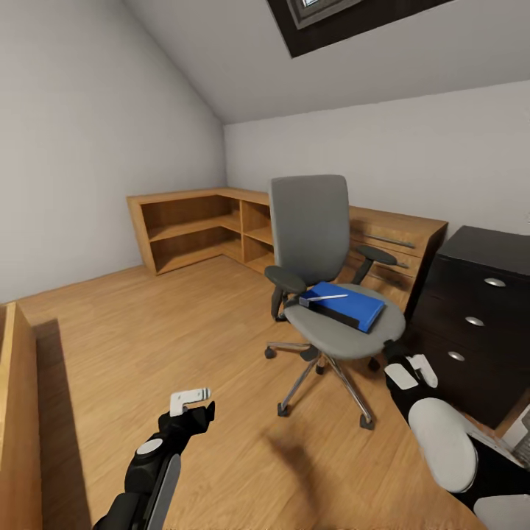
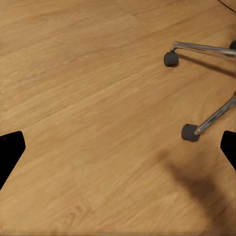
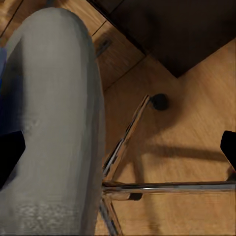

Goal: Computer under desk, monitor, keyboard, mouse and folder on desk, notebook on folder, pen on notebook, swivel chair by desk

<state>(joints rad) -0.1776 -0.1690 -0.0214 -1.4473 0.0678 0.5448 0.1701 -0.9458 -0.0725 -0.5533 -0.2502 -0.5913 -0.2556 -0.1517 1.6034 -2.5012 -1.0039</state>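
The swivel chair (image 1: pixel 313 228) stands mid-room on the wood floor, its grey seat (image 3: pixel 54 123) facing me. A bright blue folder (image 1: pixel 350 303) lies on the seat with a thin white pen (image 1: pixel 324 297) on top. A dark layer (image 1: pixel 327 312) shows under the folder's near edge; I cannot tell if it is the notebook. The black desk's drawer block (image 1: pixel 471 294) with silver knobs stands right of the chair. My left gripper (image 1: pixel 193 401) (image 2: pixel 120 147) hangs open over bare floor near the chair's casters (image 2: pixel 190 132). My right gripper (image 1: pixel 412 372) (image 3: pixel 120 147) is open, low beside the seat's right edge.
A light-wood low shelf cabinet (image 1: pixel 199 224) runs along the far wall behind the chair. A wooden bed side (image 1: pixel 18 412) rises at the left edge. The chair's chrome legs (image 3: pixel 167 186) spread over the floor. Open floor lies left of the chair.
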